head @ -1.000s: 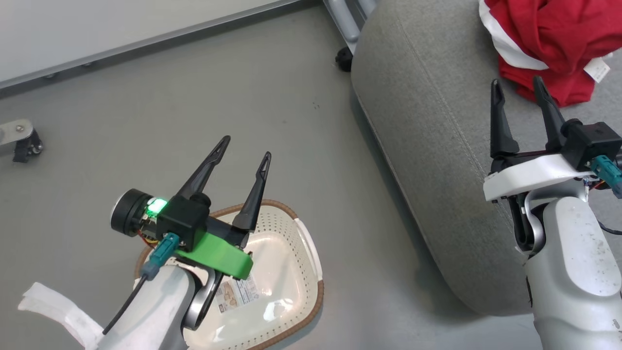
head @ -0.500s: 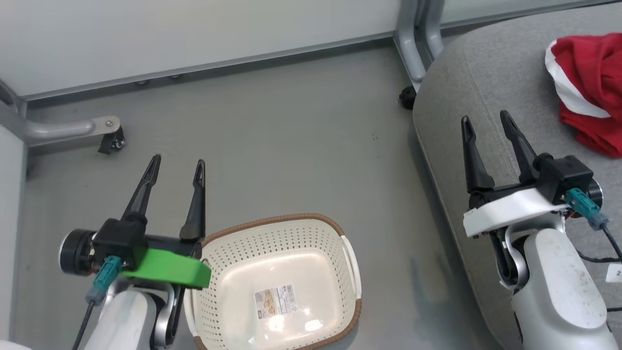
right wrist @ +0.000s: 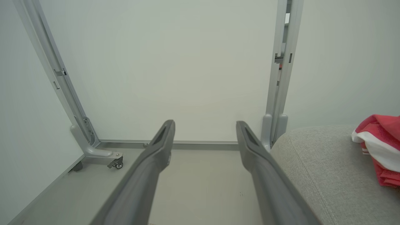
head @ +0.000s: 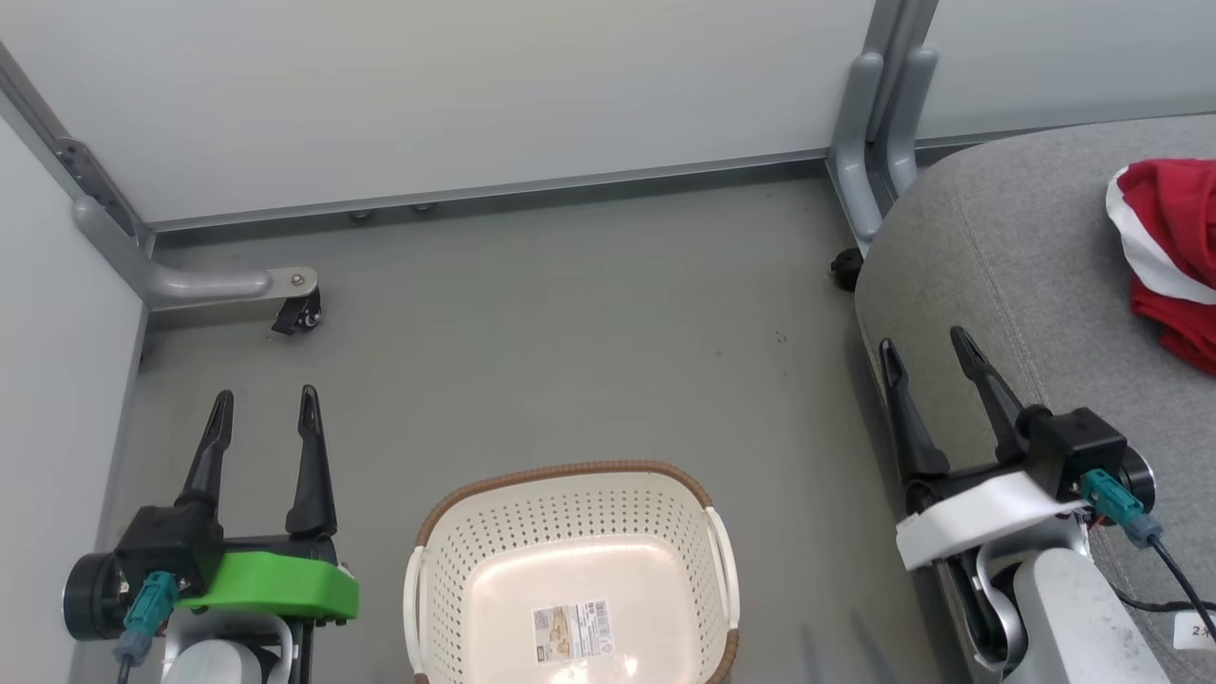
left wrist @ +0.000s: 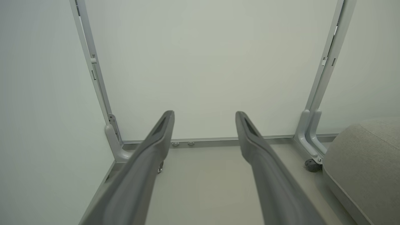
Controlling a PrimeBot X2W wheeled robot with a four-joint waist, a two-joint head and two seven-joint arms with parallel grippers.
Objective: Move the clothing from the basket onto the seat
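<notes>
While basket (head: 570, 503) (stickered) stands, clothing (head: 1183, 204) tops seat (head: 997, 285).

Head camera high, looking steeply down. Wrist cameras low, sighting past own fingers (left wrist: 150, 162) at wall (left wrist: 203, 62); all share seat (head: 997, 285) edge.

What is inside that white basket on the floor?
The basket holds only a barcode sticker on its bottom, no clothes. Its near end is cut off by the picture edge. The clothing lies on the seat.

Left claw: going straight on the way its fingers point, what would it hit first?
Probably the pale wall panel, low down near its base rail. Nothing shows between it and the left claw, though depth is unclear.
</notes>
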